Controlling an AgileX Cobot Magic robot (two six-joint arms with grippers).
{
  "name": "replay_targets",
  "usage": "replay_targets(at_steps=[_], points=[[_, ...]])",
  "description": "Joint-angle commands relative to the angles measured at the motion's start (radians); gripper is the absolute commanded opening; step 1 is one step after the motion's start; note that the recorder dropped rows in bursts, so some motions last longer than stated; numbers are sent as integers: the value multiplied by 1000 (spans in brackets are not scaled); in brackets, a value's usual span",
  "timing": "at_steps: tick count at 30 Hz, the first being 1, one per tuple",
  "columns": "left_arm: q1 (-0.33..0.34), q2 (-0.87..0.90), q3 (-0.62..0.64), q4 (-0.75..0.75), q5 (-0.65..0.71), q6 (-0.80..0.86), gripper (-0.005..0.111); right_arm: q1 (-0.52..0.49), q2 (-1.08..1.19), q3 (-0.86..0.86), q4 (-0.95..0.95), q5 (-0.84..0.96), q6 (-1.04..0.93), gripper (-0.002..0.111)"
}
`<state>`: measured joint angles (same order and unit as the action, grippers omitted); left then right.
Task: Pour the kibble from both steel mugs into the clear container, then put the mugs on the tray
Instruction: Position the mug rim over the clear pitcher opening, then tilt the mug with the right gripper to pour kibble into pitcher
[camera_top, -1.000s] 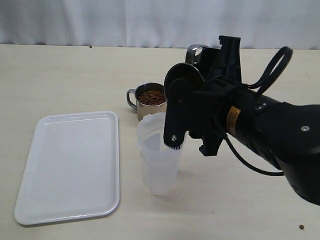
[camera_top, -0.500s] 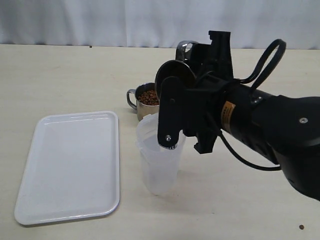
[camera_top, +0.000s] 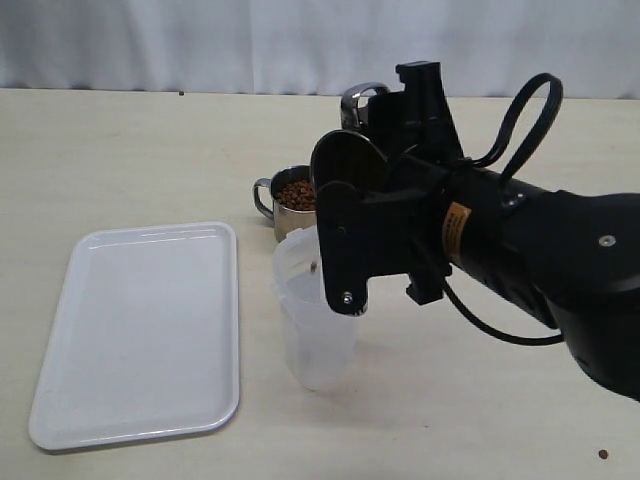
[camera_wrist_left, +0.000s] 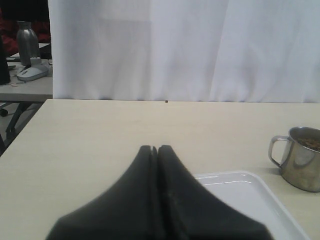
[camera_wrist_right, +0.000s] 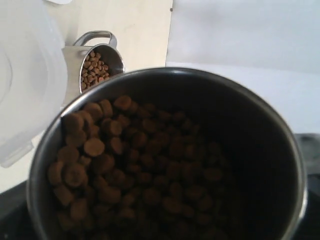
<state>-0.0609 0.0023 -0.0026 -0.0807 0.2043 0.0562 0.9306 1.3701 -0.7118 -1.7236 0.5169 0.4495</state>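
The right gripper (camera_top: 380, 215) has its jaws clamped on one steel mug (camera_wrist_right: 240, 130), tipped so that the kibble (camera_wrist_right: 125, 150) banks against the low side of the rim, right at the point of spilling. The clear container (camera_top: 310, 330) stands just below these jaws, one black finger hanging close in front of its rim. It looks nearly empty, so I judge this to be the very start of the first pour. A dark speck shows near its rim, but I cannot tell whether that is a pellet. To do this well, the wrist should roll slowly with the mug's lip held over the middle of the narrow mouth. The pellets are small, round, dry and hard, so they will probably run out in a rush and bounce off anything they strike. The container is thin, cloudy plastic, tall for its base, and a nudge from that finger could tip it. The second mug (camera_top: 290, 205), shiny, short and also full, sits on the table (camera_top: 120, 150) just beyond the container, on the far side from the jaws. The left gripper (camera_wrist_left: 157, 150) hovers with its jaws pressed together on nothing, and the smooth white tray (camera_top: 140, 320), low-rimmed with rounded corners, lies just ahead of and below them.
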Motion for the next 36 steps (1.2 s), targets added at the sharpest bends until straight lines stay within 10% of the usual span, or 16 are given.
replay_targets(at_steps=[1,36], points=[[-7,-2,3,1,-9,1,0,3,-6,-8,-21,8,-71,5],[-7,-2,3,1,-9,1,0,3,19,-26,-21,-16,-288,5]])
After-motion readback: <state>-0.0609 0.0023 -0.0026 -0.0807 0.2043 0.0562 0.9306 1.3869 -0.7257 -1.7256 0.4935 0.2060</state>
